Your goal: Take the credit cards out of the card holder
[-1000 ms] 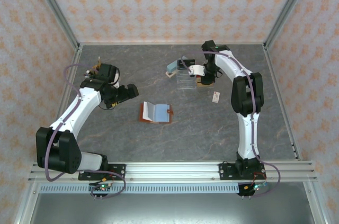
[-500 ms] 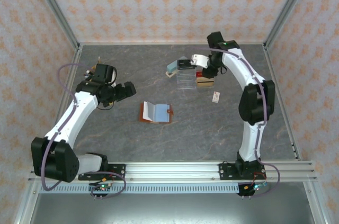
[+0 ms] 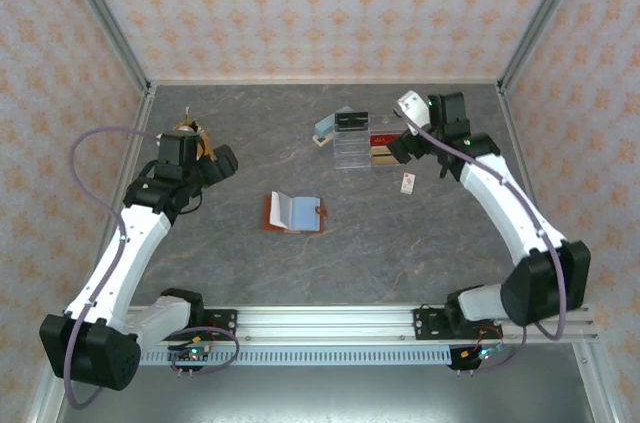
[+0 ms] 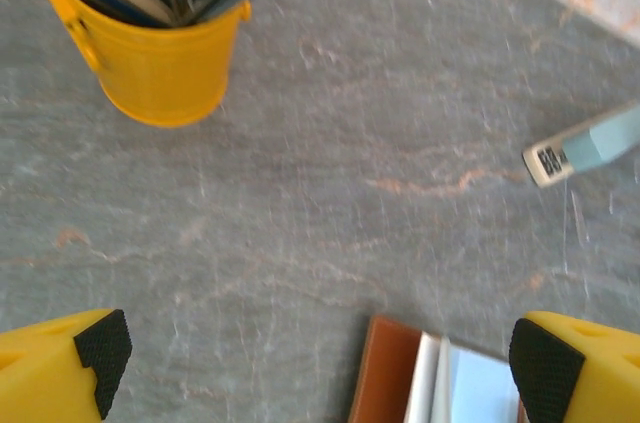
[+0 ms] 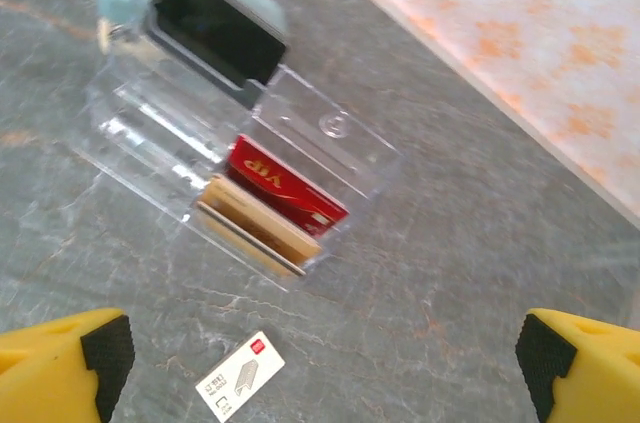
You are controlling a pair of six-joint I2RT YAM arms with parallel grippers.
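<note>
Both arms have drawn back since a second ago. The right gripper (image 5: 320, 368) has left the clear organiser (image 5: 330, 128) at the upper middle of the overhead view and now stands wide open, holding nothing. A red card (image 5: 285, 183) and a tan card (image 5: 255, 228) sit in the organiser's lower tiers. The left gripper (image 4: 322, 363), also spread wide and empty, is up and left of the card holder (image 3: 294, 212), which lies open at the frame's centre.

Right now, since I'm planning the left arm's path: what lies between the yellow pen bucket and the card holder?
Only bare grey table between the yellow bucket and the card holder, as the left wrist view shows.
</note>
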